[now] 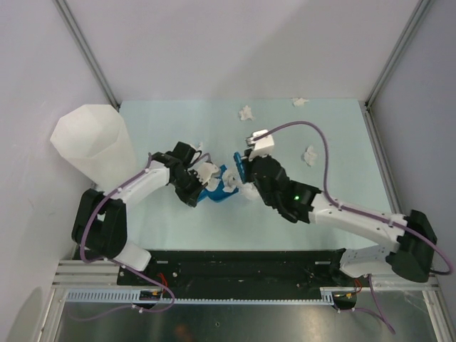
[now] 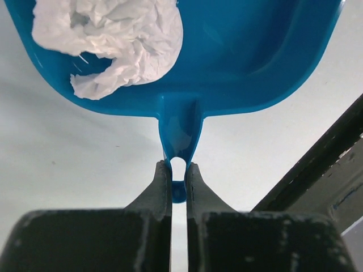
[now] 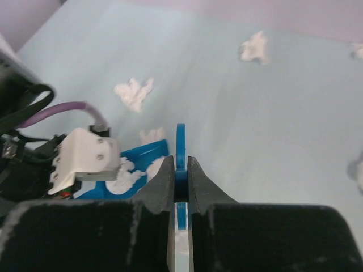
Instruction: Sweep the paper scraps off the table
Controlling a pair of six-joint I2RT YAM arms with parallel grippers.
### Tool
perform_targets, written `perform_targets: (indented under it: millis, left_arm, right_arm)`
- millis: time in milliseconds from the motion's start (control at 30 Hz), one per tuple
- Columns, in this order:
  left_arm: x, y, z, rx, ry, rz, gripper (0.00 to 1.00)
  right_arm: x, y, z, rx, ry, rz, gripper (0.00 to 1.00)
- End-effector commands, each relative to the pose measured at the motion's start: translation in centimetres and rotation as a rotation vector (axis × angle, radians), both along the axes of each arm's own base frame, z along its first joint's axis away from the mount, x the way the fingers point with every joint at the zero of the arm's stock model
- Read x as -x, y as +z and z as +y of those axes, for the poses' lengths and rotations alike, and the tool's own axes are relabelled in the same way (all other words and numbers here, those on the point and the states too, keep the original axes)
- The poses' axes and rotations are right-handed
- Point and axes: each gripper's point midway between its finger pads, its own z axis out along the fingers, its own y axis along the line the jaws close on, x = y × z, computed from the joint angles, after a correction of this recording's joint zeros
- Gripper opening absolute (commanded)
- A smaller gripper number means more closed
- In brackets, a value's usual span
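Dustpan [image 2: 255,56] handle sits pinched in the left gripper [image 2: 178,170]; the right gripper [image 3: 180,165], clamped on a blue sweeper [image 3: 180,139], should drag loose paper scraps [image 1: 310,154] low into it.

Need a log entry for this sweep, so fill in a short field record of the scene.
left gripper: shut on the handle of the blue dustpan
right gripper: shut on a thin blue tool, beside the pan
in pan: paper scraps, crumpled
loose on table: at least three scraps, far and right side
white bin: upright, far left
task state: unfinished
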Motion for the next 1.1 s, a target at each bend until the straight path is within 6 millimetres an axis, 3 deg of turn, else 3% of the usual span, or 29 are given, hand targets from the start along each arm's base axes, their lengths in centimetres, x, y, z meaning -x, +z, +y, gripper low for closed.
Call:
perform_targets:
  millis: [0,233,367,500,800,933,1067]
  left_arm:
    - [-1.7,4.5,-1.6,0.139,0.071,-0.088,0.00]
    - [-2.6,6.6,-1.6,0.173,0.123,-0.136,0.00]
    - [-3.4,7.9,-1.3,0.196,0.174,-0.161,0.00]
    - [-4.8,11.2,0.1,0.201,0.232,-0.282,0.00]
    - [-7.7,16.8,3.7,0.160,0.360,-0.469,0.00]
    - [-8.4,19.5,4.1,0.214,0.403,-0.497,0.00]
    - [-8.4,20.5,4.1,0.263,0.432,-0.475,0.00]
  right_arm:
    - [-0.4,6.9,-5.4,-0.090,-0.194,-0.109,0.00]
    - [-0.1,6.8,-9.2,-0.076,-0.279,-0.077,0.00]
    - [-0.4,5.3,-10.0,-0.068,-0.283,-0.024,0.00]
    - [-0.7,3.1,-10.6,-0.026,-0.308,0.019,0.00]
    - [-0.7,-0.3,-9.5,0.038,-0.271,0.089,0.00]
    - [-0.5,-1.7,-9.0,0.063,-0.246,0.125,0.00]
    - [-0.3,-2.8,-8.9,0.081,-0.240,0.153,0.00]
